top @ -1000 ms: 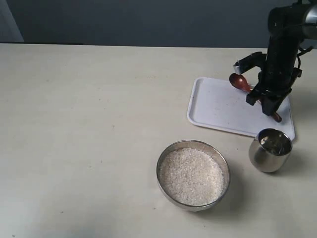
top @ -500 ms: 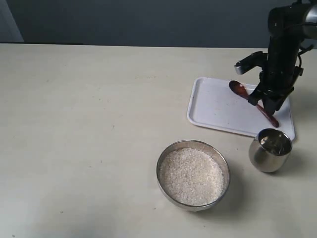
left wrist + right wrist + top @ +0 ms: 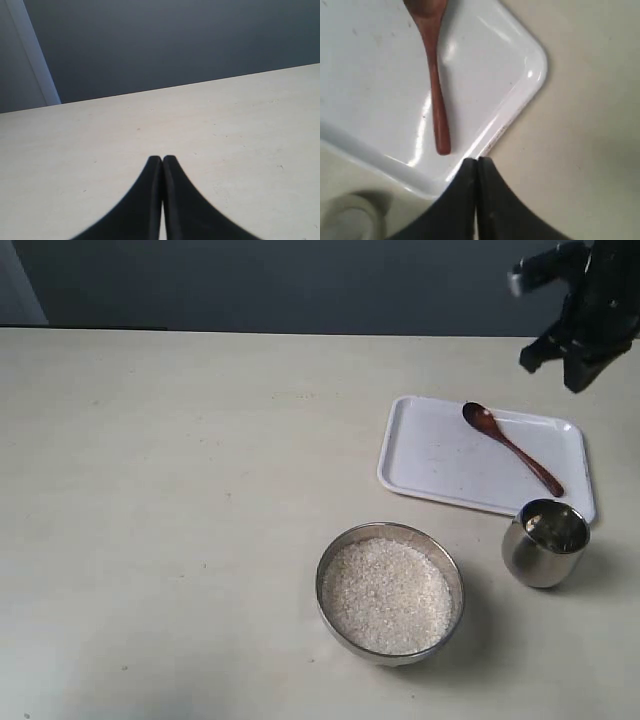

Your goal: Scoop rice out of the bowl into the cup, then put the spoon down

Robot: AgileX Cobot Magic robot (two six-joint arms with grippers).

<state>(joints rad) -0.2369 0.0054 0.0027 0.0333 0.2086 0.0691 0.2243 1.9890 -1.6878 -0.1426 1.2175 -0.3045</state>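
The wooden spoon (image 3: 510, 446) lies flat on the white tray (image 3: 435, 455), head toward the back left, and nothing holds it. My right gripper (image 3: 577, 378) hangs high above the tray's far right corner, shut and empty. In the right wrist view its closed tips (image 3: 477, 161) sit just past the tray's rim (image 3: 520, 102), a short way from the end of the spoon handle (image 3: 436, 95). The steel bowl (image 3: 331, 558), full of white rice (image 3: 388, 595), stands at the front middle. The steel cup (image 3: 545, 542) stands right of it, just in front of the tray. My left gripper (image 3: 162, 159) is shut over bare table.
The beige table (image 3: 160, 500) stretches wide to the left of the bowl and tray. A dark wall (image 3: 280, 280) runs along its back edge. The cup shows as a blurred pale rim (image 3: 347, 217) beside my right gripper's fingers.
The right gripper has let go of the spoon, which now rests flat on the tray. That gripper has risen up and back to the right. The left gripper shows no change.
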